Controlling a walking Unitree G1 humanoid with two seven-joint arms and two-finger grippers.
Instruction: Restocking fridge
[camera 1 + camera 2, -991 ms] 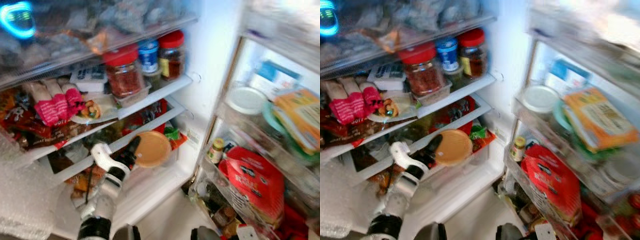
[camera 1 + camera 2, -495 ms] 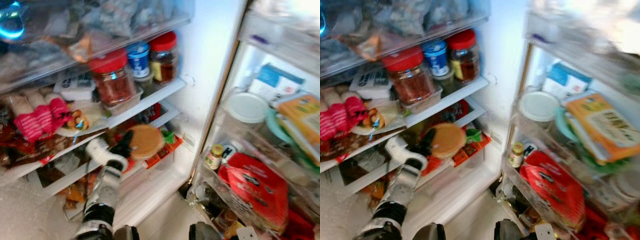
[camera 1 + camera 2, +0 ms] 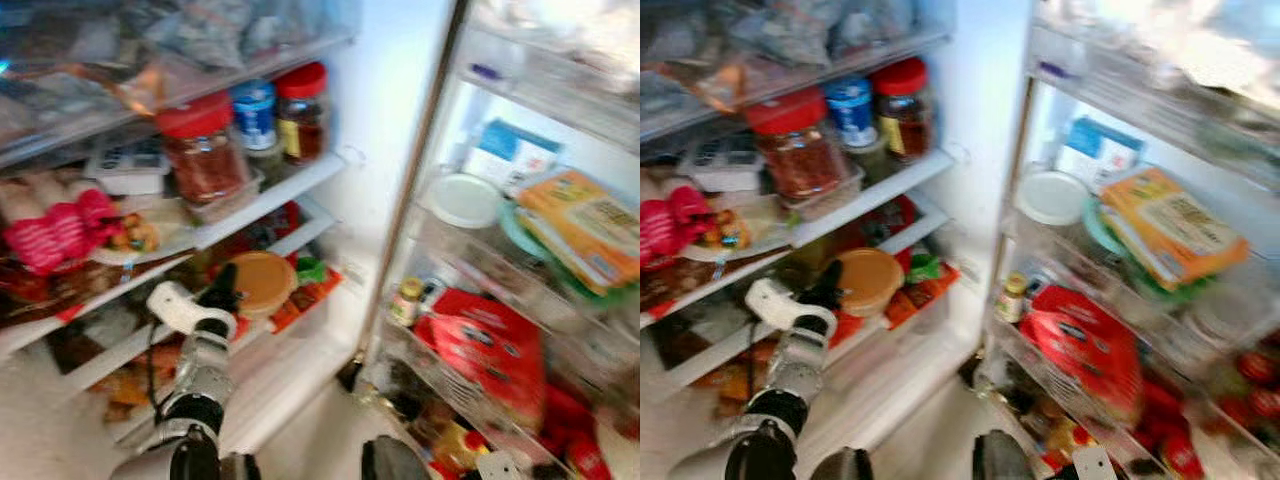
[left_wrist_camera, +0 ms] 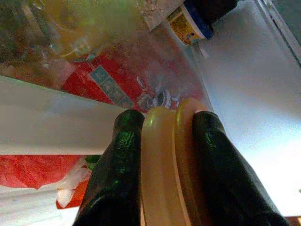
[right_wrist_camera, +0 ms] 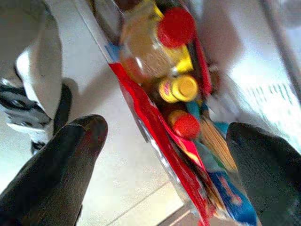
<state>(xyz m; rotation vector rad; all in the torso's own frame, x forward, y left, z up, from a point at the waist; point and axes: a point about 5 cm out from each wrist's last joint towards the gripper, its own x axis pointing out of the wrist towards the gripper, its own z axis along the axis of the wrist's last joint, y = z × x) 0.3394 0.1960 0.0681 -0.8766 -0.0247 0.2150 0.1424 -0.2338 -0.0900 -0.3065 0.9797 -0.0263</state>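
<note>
Tan lidded tub [image 3: 262,283] now deeper on the lower fridge shelf [image 3: 300,222], clamped between left tool [image 4: 162,141] fingers.

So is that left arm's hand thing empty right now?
No, the left gripper has its two black jaws closed on a flat tan round container, held edge-on between them.

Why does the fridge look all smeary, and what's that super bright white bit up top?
Left and right eye views: soft blur over everything, so the red-lidded jars and door packets have smeared labels; the door's top shelf is washed out by glare. Left wrist view: sharper, the left gripper and its tan round container are clear. Right wrist view: the black fingers are blurry, close up.
</note>
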